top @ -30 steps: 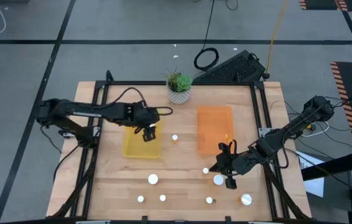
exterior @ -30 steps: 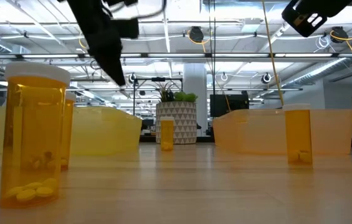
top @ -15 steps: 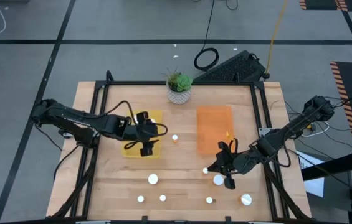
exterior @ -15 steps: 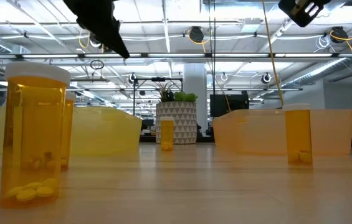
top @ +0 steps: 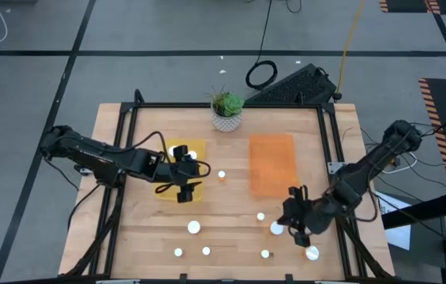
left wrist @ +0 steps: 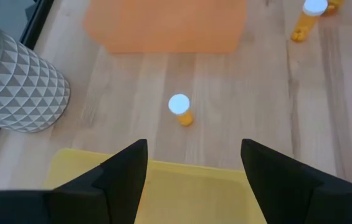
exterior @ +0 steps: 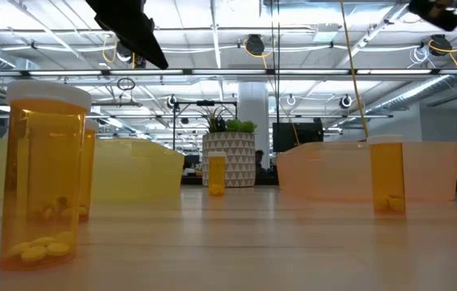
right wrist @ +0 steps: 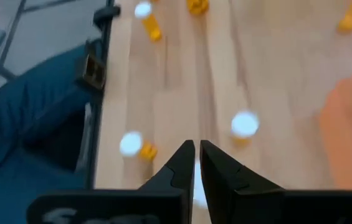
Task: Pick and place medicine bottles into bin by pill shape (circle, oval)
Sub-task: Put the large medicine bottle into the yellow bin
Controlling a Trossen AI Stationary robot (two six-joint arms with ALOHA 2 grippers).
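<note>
Several white-capped orange medicine bottles stand on the wooden table: one (top: 221,175) between the bins, two (top: 260,215) (top: 276,229) by my right gripper, and others (top: 194,227) along the near edge. My left gripper (left wrist: 191,162) hovers open above the yellow bin (top: 169,189), pointing at the bottle between the bins (left wrist: 180,107). A white cap (top: 181,150) shows in that bin's far part. My right gripper (right wrist: 195,160) is shut on nothing, raised near the table's right near corner (top: 295,221). The orange bin (top: 273,162) lies right of centre.
A potted plant (top: 226,110) in a white patterned pot stands at the far edge between the bins. A black frame rail (top: 329,158) runs along the table's sides. Bare wood lies between the bins and the near row of bottles (exterior: 46,174).
My left gripper has risen and drawn back toward the table's near edge, still over the yellow bin. My right gripper has gone toward the table's right near corner, away from the two bottles beside it, which stay standing.
</note>
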